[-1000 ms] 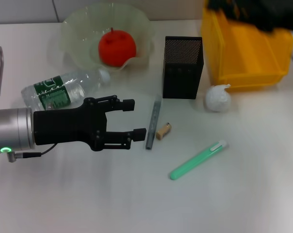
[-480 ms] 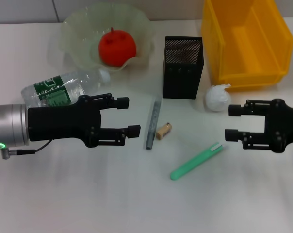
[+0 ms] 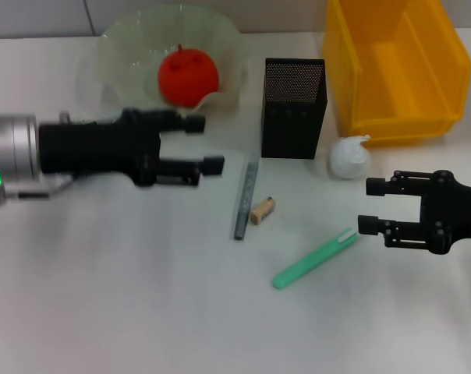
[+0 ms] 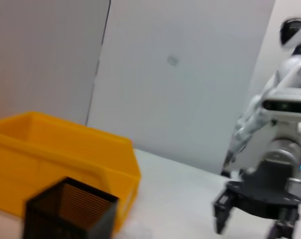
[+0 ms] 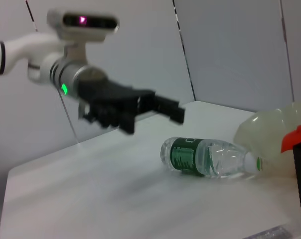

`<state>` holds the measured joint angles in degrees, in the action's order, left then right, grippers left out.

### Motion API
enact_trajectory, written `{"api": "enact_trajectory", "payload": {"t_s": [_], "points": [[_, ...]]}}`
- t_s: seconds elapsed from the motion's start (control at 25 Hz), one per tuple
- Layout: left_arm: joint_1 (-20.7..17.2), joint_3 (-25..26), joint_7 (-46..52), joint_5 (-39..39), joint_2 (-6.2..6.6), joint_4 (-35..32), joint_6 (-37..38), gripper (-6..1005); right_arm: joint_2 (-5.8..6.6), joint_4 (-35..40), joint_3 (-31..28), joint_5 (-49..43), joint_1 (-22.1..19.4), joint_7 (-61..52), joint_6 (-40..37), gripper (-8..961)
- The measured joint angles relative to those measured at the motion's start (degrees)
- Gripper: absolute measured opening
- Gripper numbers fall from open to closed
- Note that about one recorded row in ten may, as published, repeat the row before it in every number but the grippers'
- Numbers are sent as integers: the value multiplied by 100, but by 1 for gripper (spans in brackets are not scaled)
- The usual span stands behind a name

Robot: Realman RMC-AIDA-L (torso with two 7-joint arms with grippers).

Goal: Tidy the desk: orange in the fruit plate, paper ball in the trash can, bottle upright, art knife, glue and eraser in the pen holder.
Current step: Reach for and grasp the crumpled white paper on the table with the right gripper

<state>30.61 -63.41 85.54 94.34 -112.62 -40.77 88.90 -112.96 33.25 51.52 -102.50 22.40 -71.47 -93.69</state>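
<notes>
The orange (image 3: 187, 75) lies in the pale-green fruit plate (image 3: 126, 39) at the back. My left gripper (image 3: 206, 144) is open and empty, just in front of the plate, and its arm hides the bottle in the head view. The bottle (image 5: 205, 158) shows lying on its side in the right wrist view. My right gripper (image 3: 370, 206) is open and empty, just in front of the paper ball (image 3: 350, 158). The black pen holder (image 3: 294, 109) stands mid-desk and the yellow trash can (image 3: 395, 70) at the back right. The tan eraser (image 3: 262, 210) lies beside a grey stick (image 3: 246, 199).
A green pen-shaped tool (image 3: 317, 257) lies on the white desk (image 3: 142, 304) between the two grippers. The left wrist view shows the trash can (image 4: 66, 149), the pen holder (image 4: 71, 209) and the right gripper (image 4: 250, 214) farther off.
My left arm has moved back toward the fruit plate and now covers the bottle. My right arm came down from over the trash can to the desk's right side and has dipped slightly since.
</notes>
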Motion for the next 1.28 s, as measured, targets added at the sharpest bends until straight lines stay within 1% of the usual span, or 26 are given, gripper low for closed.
{"api": "enact_trajectory", "payload": {"t_s": [0.04,0.12,0.16,0.2,0.24,0.28,0.36,0.44,0.56,0.72,0.76,0.88,1.28], "points": [[50,47,194,134,16,-162,-26,843,-3,-8,-1,-1,2,1,2,674],[50,47,194,134,16,-162,-26,843,-6,-14,-2,-2,5,2,5,674],[245,386,864,867,41,-756,-92,843,-7,-14,-3,-3,5,1,5,674],[245,386,864,867,41,-756,-92,843,-7,-14,-2,-4,4,0,6,674],[478,828,1419,1888,7,-1343,-165,843,-7,-14,-3,-5,4,0,6,674],[478,828,1419,1888,7,-1343,-165,843,-12,-14,-2,-6,1,-3,6,673],[686,1066,1731,2833,-42,-1651,-385,844,-14,-14,-3,-7,-1,-8,7,673],[813,1093,1835,3336,-66,-1722,-517,844,-15,-13,-2,-7,-2,-19,11,673],[1003,1095,1937,4123,-154,-1749,-676,844,-16,-12,-2,-3,-4,-29,23,673],[1168,1059,2007,5032,-373,-1737,-976,844,-26,-11,-2,5,-18,-38,58,673],[1187,1055,2009,5191,-436,-1733,-1049,844,-28,-11,-2,8,-23,-38,61,673],[1217,1050,2004,5446,-512,-1685,-1187,844,-35,-11,-5,18,-31,-39,63,673],[1360,1048,1959,5725,-529,-1095,-1610,843,-34,-29,-21,24,-19,-42,110,672]]}}
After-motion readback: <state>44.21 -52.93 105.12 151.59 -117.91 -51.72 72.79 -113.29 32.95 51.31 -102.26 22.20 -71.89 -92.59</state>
